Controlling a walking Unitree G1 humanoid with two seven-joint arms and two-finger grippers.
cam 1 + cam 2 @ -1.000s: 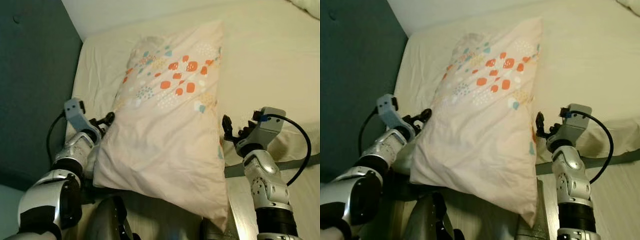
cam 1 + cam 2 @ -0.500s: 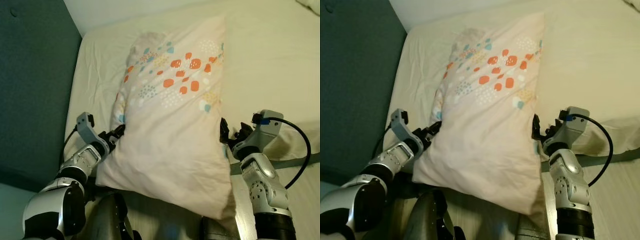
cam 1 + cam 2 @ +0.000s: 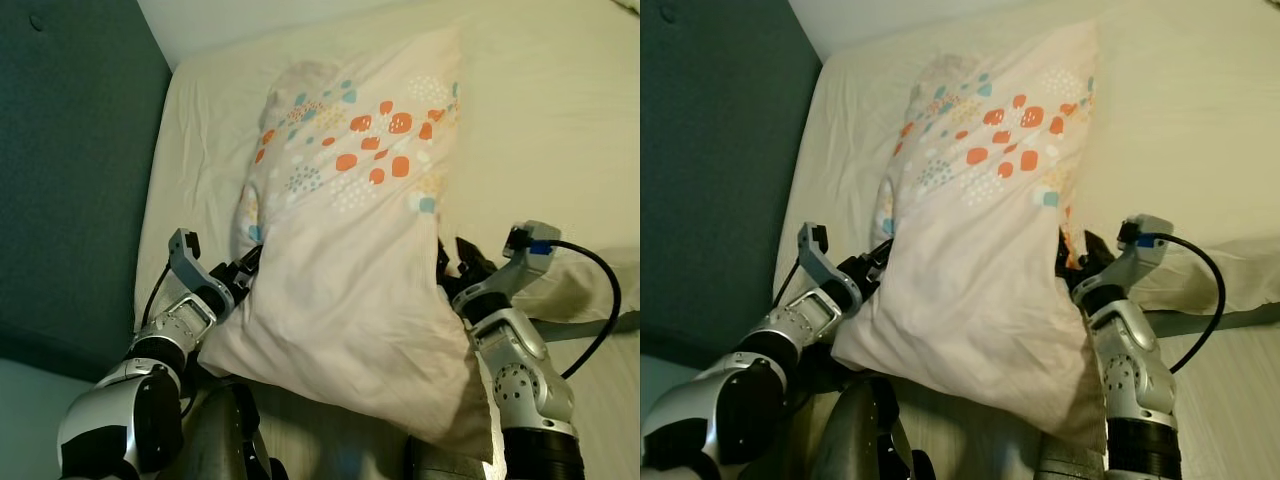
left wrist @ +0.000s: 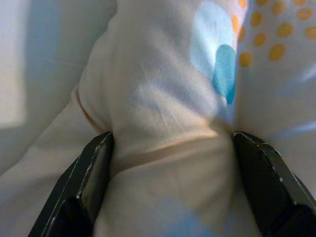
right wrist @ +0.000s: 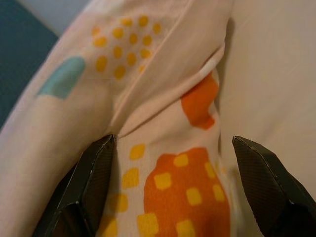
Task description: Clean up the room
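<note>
1. A dark teal wall (image 3: 70,170) stands on the far left, right beside the bed.
2. The bed has a cream sheet (image 3: 540,120) all over it. A soft fold of it lies near the right arm.
3. The left gripper (image 3: 243,272) is low on the left, at the left edge of the pillow. Its silver arm comes up from the bottom corner.
4. In the left wrist view, the jaws of the left gripper (image 4: 170,148) are fairly wide, and a thick fold of the pillow sits between them. Both black fingers (image 4: 91,177) press on the cloth, so it is holding the pillow.
5. The big pale pink pillow (image 3: 350,250) has orange, teal and yellow spots on it. It lies long on the bed, with its top end far up the sheet and its bottom end near the robot. The bottom end hangs over the edge of the bed.
6. The right gripper (image 3: 456,262) is at the right edge of the pillow, lower down its side.
7. In the right wrist view, the jaws of the right gripper (image 5: 173,153) are wide. The pillow edge with orange patches sits between them. One finger (image 5: 96,173) touches the cloth, and I cannot tell if the other one does.
8. A black cable (image 3: 590,270) loops off the right wrist.
</note>
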